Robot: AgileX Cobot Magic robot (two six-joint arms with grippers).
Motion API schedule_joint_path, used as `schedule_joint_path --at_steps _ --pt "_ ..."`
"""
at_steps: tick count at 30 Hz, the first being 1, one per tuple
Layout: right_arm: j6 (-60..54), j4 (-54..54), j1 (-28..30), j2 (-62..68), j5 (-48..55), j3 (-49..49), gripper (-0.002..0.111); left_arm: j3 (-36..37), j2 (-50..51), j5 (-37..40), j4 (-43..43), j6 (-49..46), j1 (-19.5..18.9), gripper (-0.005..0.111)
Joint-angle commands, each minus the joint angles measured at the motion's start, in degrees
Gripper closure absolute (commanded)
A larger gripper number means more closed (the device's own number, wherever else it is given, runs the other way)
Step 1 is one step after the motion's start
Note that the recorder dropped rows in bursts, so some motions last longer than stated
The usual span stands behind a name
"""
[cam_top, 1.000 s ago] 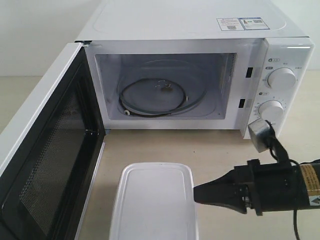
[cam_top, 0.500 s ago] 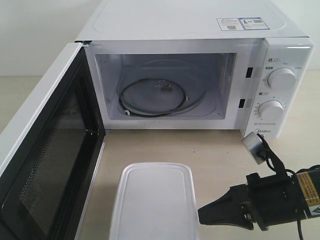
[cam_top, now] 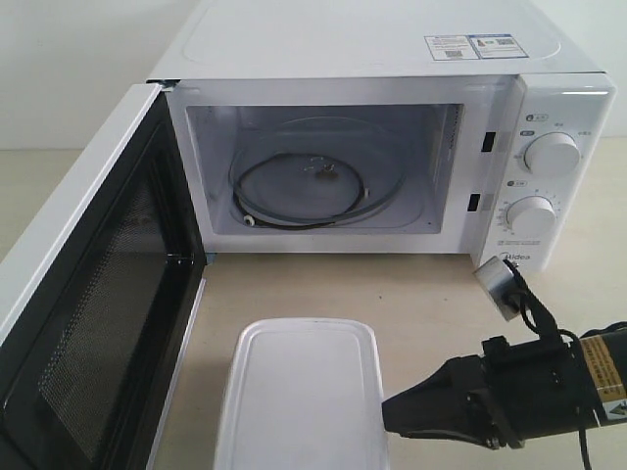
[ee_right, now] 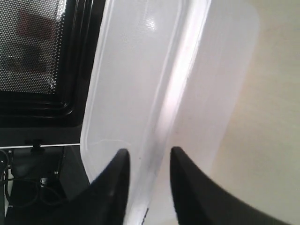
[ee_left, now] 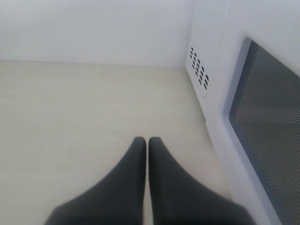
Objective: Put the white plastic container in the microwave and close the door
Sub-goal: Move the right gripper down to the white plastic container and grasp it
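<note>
The white plastic container [cam_top: 302, 392] lies lidded on the table in front of the open microwave [cam_top: 392, 49]. The door [cam_top: 88, 294] is swung wide to the left, its mesh window facing inward. My right gripper [cam_top: 385, 411] comes in low from the right, its tip at the container's right edge. In the right wrist view its jaws [ee_right: 149, 152] stand open on either side of the container's [ee_right: 159, 84] rim, not clamped on it. My left gripper [ee_left: 147, 139] is shut and empty over bare table beside the door's outer face [ee_left: 267, 122]; the exterior view does not show it.
Inside the cavity a glass turntable with its roller ring [cam_top: 313, 191] sits on the floor. Two dials [cam_top: 552, 154] are on the right panel. The open door walls off the table's left side. The table [cam_top: 431, 294] between microwave and container is bare.
My right gripper dropped lower beside the container, then began to open with its tip at the container's right edge. The container and door stayed still.
</note>
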State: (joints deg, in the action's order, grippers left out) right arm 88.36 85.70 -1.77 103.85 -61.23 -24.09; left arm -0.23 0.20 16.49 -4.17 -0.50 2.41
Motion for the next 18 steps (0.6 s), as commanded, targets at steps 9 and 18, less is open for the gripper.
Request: schedule_joint_path --at_steps 9,18 --pt "4.73 -10.46 -8.19 0.23 9.37 -1.22 0.057 0.23 -0.2 -0.02 -0.52 0.09 -0.12 0.102" --pt "7.55 -9.15 -8.61 0.23 6.69 -1.45 0.085 0.23 -0.2 -0.02 -0.52 0.09 -0.12 0.102"
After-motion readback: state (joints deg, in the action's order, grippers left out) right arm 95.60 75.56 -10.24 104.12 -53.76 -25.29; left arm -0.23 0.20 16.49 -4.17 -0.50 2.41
